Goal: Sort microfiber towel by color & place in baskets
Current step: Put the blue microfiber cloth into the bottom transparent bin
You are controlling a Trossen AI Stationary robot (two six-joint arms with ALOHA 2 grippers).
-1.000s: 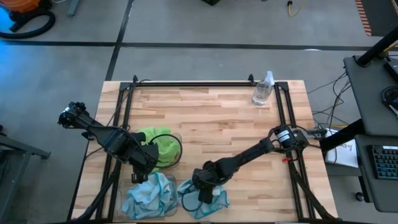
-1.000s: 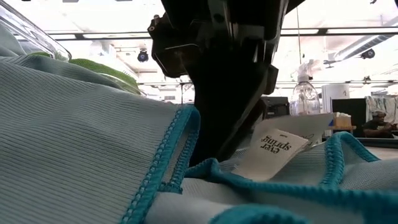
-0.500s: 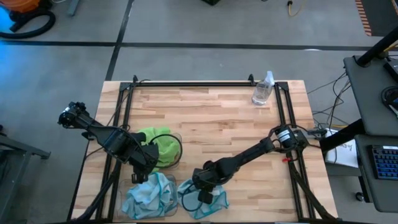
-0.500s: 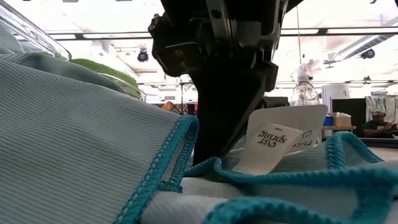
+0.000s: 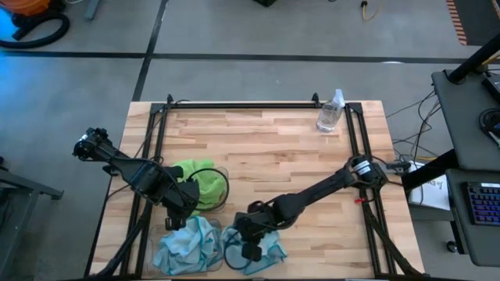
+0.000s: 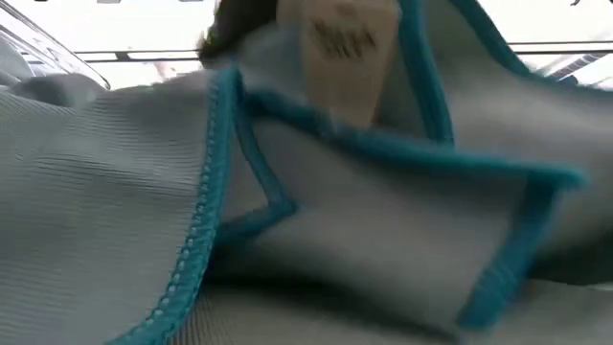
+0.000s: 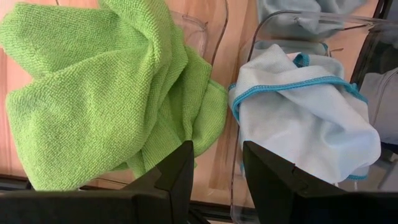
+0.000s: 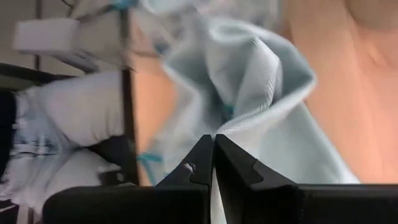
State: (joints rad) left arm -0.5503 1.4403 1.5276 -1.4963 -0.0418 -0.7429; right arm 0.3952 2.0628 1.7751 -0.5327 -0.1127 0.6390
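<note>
Pale blue-teal microfiber towel with darker teal stitched edging (image 5: 262, 248) is being held at the near edge of the light wooden bench (image 5: 266, 148), right of centre, bunched into soft folds. It is being gripped by the right tool (image 5: 248, 243); in the right wrist view the two dark fingers (image 8: 205, 163) are being pressed together on a ridge of the pale cloth (image 8: 249, 81). In the low view the cloth (image 6: 364, 211) is filling nearly the whole frame, its fine ribbed weave and teal hem showing, with a small white tag (image 6: 337, 43) printed in dark letters seen near the top, blurred.

A second pale blue-teal towel (image 5: 186, 243) is lying crumpled in the clear plastic basket at the near left (image 7: 283, 18), just beside the held one. Its looped teal border (image 7: 292, 87) is being shown clearly in the left wrist view.

A bright lime green towel (image 5: 199, 183) with a coarser, nubby pile is heaped in the other clear basket (image 7: 196, 25), farther from the near edge.

The left tool (image 5: 178, 209) is being held over the gap between the two baskets, its fingers (image 7: 177, 171) standing apart and gripping nothing.

A clear spray bottle (image 5: 330, 111) is standing at the far right of the bench.
</note>
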